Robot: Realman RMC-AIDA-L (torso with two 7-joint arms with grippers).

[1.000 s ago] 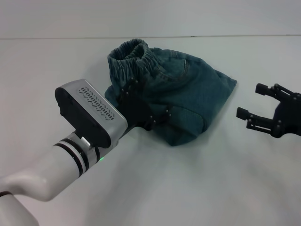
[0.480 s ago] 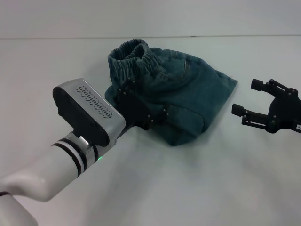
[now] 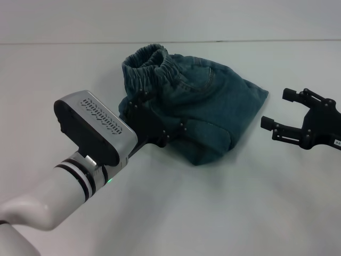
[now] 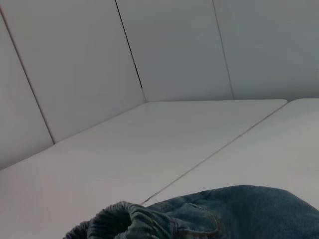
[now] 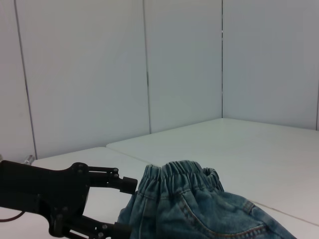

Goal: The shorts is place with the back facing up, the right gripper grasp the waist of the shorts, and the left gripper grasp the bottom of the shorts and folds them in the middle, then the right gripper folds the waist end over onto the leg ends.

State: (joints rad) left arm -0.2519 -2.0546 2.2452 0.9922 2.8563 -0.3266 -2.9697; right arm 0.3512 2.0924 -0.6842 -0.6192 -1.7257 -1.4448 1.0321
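One pair of shorts (image 3: 200, 109) lies bunched on the white table (image 3: 240, 213), its waist (image 3: 154, 64) at 11 o'clock. Two grippers flank it: the left gripper (image 3: 154, 125) at 8 o'clock, fingers spread against the denim's edge, and the right gripper (image 3: 285, 114) at 3 o'clock, fingers apart, clear of the cloth

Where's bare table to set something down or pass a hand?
Free: table in front of the shorts, between the left gripper and right gripper, plus the far strip behind the waist. Crowded: the shorts' left edge, where the left gripper sits against the denim.
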